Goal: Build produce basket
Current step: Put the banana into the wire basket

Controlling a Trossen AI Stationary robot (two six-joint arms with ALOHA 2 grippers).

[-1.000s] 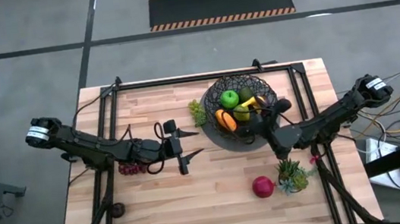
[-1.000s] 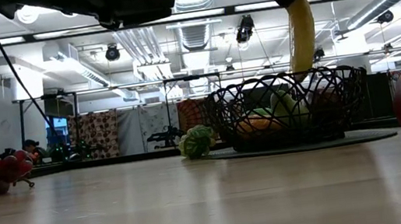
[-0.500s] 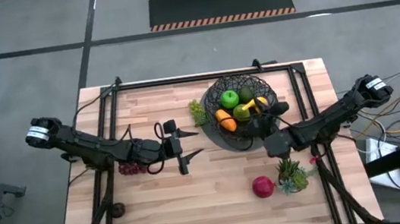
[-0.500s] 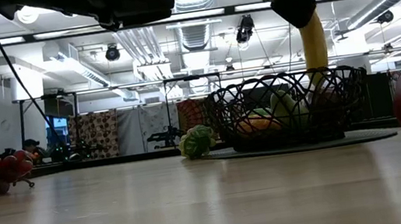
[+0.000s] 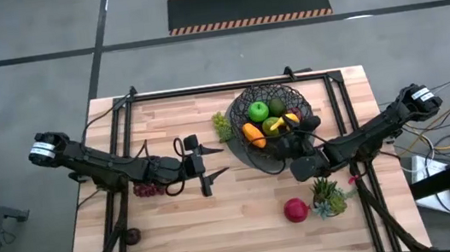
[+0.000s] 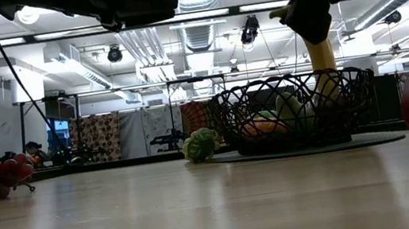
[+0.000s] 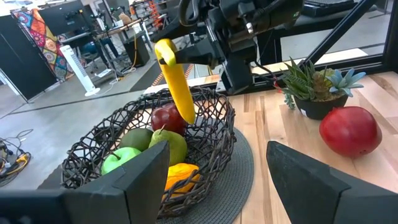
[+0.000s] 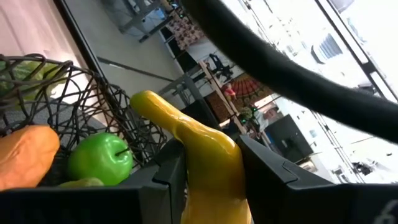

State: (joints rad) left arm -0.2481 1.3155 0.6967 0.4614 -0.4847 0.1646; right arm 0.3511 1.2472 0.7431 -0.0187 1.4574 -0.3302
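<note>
Over toward the left edge of the table (image 5: 171, 244), the red grapes (image 5: 148, 188) lie under the waiting left arm, whose left claw (image 5: 204, 165) hangs with its fingers apart and nothing between them. Near the far edge sits the basket (image 5: 256, 158), already holding a green apple (image 5: 258, 111), an orange piece (image 5: 253, 135) and a pear (image 5: 271, 125). The right claw (image 5: 301, 130) is clamped on the banana (image 7: 175, 78), which hangs upright with its lower end inside the wire rim. The risk I see: let go this steeply, it may tip over the rim. The big red fruit (image 5: 296, 210) and potted plant (image 5: 329, 196) wait near the right front corner.
</note>
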